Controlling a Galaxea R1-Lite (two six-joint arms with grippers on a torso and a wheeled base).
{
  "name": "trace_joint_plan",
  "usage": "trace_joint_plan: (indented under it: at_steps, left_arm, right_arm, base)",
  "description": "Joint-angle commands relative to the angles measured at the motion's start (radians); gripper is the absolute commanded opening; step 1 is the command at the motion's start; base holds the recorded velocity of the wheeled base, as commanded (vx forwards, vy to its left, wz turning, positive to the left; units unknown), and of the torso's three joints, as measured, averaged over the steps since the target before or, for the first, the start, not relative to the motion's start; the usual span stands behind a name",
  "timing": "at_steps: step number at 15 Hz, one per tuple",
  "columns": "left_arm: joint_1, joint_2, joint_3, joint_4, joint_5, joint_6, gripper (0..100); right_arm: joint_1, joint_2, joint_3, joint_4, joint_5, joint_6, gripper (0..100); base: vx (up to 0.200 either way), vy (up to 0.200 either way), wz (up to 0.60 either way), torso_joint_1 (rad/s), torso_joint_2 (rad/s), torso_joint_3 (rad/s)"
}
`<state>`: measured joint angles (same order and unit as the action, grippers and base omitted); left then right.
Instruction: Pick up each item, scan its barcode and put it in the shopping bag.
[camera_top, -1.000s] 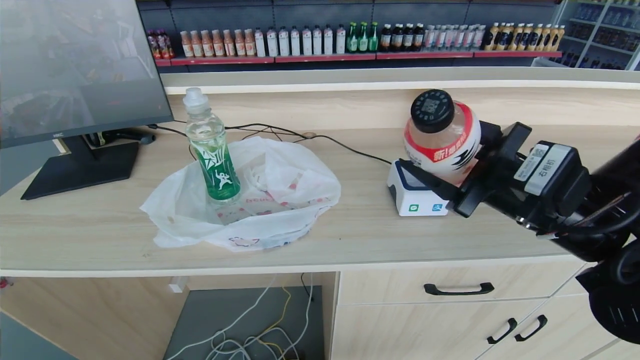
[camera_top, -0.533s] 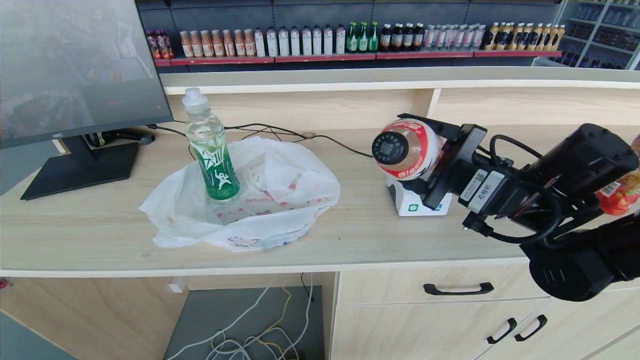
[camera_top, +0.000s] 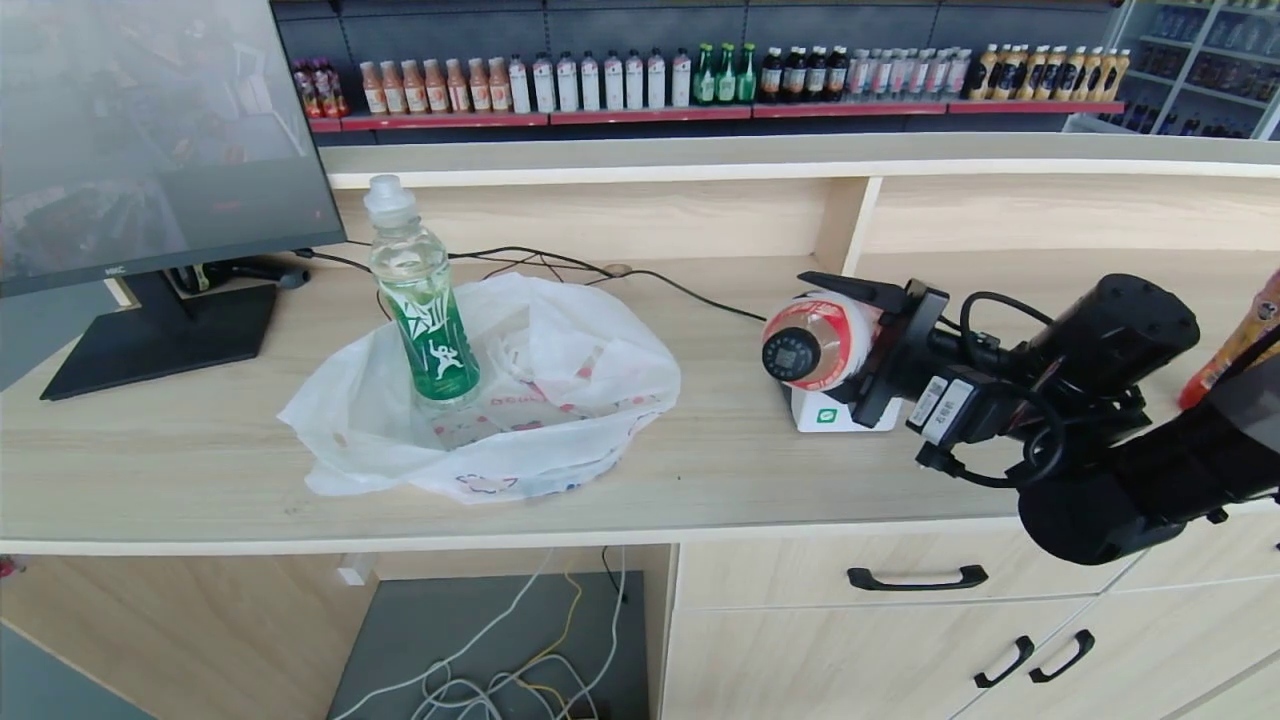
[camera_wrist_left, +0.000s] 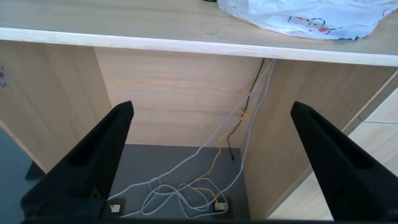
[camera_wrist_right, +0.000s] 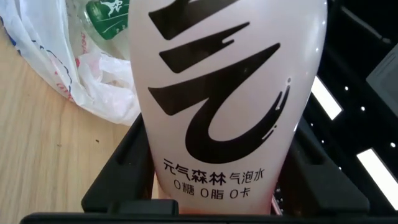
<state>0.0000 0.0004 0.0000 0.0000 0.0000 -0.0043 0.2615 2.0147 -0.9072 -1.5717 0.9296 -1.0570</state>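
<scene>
My right gripper (camera_top: 850, 335) is shut on a pale pink bottle (camera_top: 822, 338) with a black cap and red band. The bottle lies on its side, cap toward the bag, just above the small white barcode scanner (camera_top: 835, 410) on the counter. In the right wrist view the pink bottle (camera_wrist_right: 227, 93) sits between the black fingers (camera_wrist_right: 118, 180). A white plastic shopping bag (camera_top: 560, 400) lies open at counter centre with a green-labelled bottle (camera_top: 420, 295) standing in it. My left gripper (camera_wrist_left: 211, 155) hangs open in front of the counter edge, over the floor cables.
A monitor (camera_top: 150, 130) stands at the counter's left with its black base (camera_top: 170, 335). Black cables (camera_top: 620, 275) run along the back of the counter. An orange-labelled bottle (camera_top: 1235, 345) shows at the far right. Drawers (camera_top: 915, 578) sit below the counter.
My right gripper has turned the pink bottle from upright to lying on its side and lowered it toward the scanner, shifting slightly left.
</scene>
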Motion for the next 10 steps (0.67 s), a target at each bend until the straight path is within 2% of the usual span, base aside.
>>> trace_joint_plan:
  at_steps: [1,10]
  left_arm:
    - [0.000,0.000,0.000,0.000,0.000,0.000,100]
    - [0.000,0.000,0.000,0.000,0.000,0.000,100]
  right_arm:
    - [-0.010,0.010,-0.009,0.001,0.000,-0.004,0]
    - [-0.047,0.038,-0.027,0.001,-0.029,-0.028,0]
  base:
    - [0.000,0.000,0.00,0.000,0.00,0.000]
    - [0.000,0.000,0.00,0.000,0.00,0.000]
